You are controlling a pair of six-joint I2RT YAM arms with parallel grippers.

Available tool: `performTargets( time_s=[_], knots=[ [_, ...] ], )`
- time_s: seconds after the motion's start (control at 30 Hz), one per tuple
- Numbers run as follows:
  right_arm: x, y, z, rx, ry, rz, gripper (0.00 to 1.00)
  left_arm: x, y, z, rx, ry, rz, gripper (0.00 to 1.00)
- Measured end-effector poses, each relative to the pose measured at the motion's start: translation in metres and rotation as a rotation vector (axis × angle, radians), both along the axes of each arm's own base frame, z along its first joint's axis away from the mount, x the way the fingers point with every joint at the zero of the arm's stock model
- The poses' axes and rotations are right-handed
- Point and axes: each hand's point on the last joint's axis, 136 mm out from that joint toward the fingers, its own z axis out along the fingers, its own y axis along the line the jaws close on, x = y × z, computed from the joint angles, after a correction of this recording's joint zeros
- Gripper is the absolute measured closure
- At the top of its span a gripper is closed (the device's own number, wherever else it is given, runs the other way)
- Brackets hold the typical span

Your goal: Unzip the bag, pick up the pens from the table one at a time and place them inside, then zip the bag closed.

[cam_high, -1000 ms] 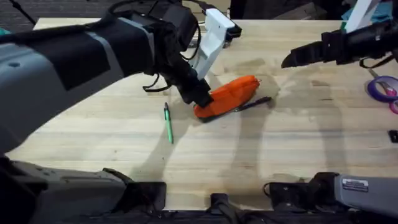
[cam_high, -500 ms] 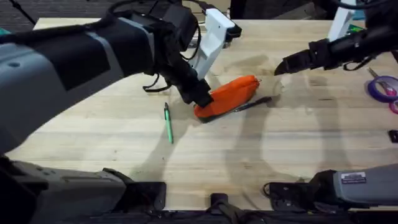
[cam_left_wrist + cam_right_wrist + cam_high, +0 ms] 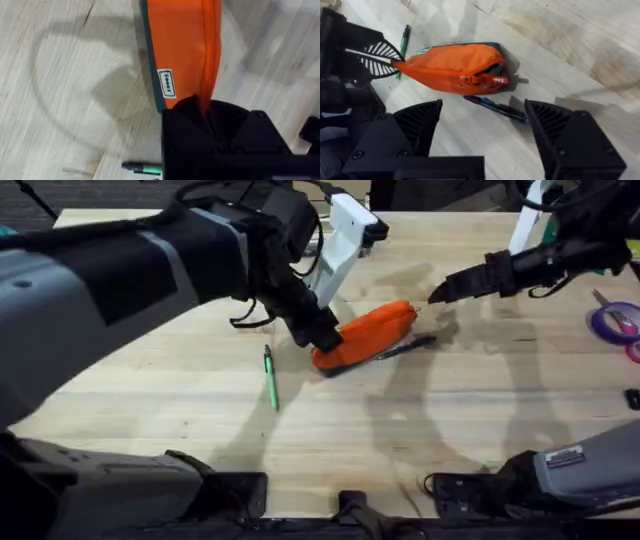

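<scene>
The bag [image 3: 365, 335] serves as the landmark: it lies on the light wooden table [image 3: 470, 430] near the middle, its long axis slanting, with the zipper running along its top ridge. Well to the left of the bag and apart from it, the green pen [image 3: 270, 377] lies flat on the table, roughly perpendicular to the bag's length. At the bag's left end sits the left claw [image 3: 322, 337], clenched on the fabric there; the left wrist view shows the bag [image 3: 182, 50] running away from the black fingers [image 3: 187, 125], which pinch the orange ridge between them, with a small white label on the bag's side and the green pen [image 3: 142, 168] just beside the claw. The right wrist view shows that same claw [image 3: 380, 59] gripping the pointed end of the bag [image 3: 452, 67]. Along the bag's near lower edge, at its right half, the black pen [image 3: 405, 347] lies just beside the dark base, possibly touching it; in the right wrist view this pen [image 3: 495, 107] lies beside the bag's zipper-pull end. To the right of the bag and above the table hangs the right claw [image 3: 437, 293], released, its two fingers [image 3: 415, 125] spread wide and apart from the bag. Far right of the bag, near the table edge, rests a purple tape roll [image 3: 615, 320].
</scene>
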Motion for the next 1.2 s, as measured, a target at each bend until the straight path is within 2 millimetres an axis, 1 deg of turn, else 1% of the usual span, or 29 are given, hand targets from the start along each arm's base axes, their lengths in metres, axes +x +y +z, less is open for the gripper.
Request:
performTargets(
  time_s=[0.33, 0.53, 0.73, 1.0, 1.2],
  knots=[
    [0.007, 0.003, -0.005, 0.011, -0.020, 0.014, 0.007, 0.000, 0.000, 0.000, 0.000, 0.000, 0.000, 0.959],
    [0.009, 0.015, -0.007, 0.007, -0.036, 0.051, 0.019, 0.000, 0.000, 0.000, 0.000, -0.001, 0.000, 0.959],
    [0.009, 0.025, -0.018, -0.005, -0.018, 0.086, 0.024, 0.000, 0.000, 0.000, 0.001, -0.002, 0.001, 0.959],
    [0.012, 0.027, -0.034, -0.003, 0.013, 0.094, 0.009, 0.001, 0.000, 0.000, 0.002, -0.003, 0.001, 0.959],
    [0.012, 0.034, -0.041, -0.004, 0.018, 0.115, 0.014, 0.001, 0.000, 0.000, 0.002, -0.003, 0.001, 0.959]
  ],
)
